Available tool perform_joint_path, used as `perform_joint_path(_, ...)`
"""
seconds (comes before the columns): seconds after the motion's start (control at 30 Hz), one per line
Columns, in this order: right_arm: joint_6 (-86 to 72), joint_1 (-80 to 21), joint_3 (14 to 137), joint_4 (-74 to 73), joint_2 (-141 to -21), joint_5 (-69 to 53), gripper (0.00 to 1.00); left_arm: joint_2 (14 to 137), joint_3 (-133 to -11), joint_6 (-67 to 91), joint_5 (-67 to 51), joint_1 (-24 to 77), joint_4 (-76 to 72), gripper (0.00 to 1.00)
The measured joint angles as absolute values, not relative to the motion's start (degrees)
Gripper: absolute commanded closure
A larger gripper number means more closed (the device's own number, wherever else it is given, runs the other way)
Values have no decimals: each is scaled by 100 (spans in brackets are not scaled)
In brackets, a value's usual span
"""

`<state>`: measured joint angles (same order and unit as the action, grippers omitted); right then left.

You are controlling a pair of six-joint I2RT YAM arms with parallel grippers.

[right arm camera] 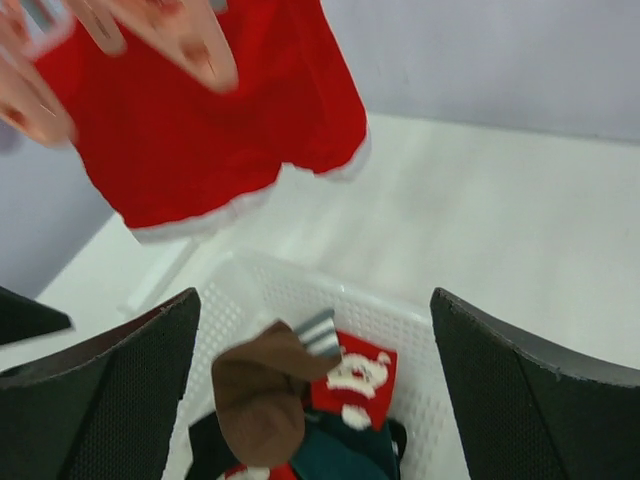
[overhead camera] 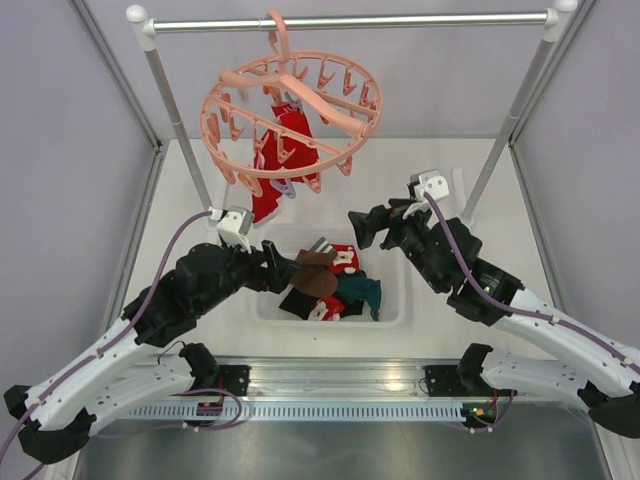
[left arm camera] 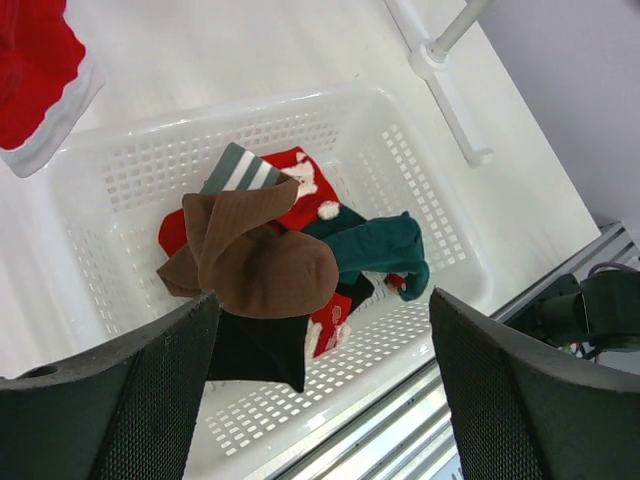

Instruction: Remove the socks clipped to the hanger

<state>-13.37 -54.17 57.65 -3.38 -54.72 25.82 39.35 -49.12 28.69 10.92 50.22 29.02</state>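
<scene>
White worktop fills the frame beneath a grey rail. At upper centre, the hanger hooks over that rail, with red socks clipped under it. My left end effector, fingers spread wide, hovers over the basket at lower centre, just above the brown sock. My right end effector, also spread and empty, sits to the lower right of the hanging red socks.

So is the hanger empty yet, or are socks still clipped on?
Not empty. Red socks hang from the hanger's clips; several others lie in the basket.
</scene>
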Motion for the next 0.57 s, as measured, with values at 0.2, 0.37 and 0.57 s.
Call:
perform_joint_path(0.2,-2110,-5417,4466,-714,-4663,2939,2,3581,-5098,2661,1066,5022,3166,11)
perform_joint_path(0.37,-2429,-5417,4136,-895,-4335,3208,2,3566,-5098,2561,1144,5022,3249,12)
perform_joint_path(0.57,-2493,-5415,4115,-915,-4187,3389,2,3612,-5063,2558,1212,5022,3336,11)
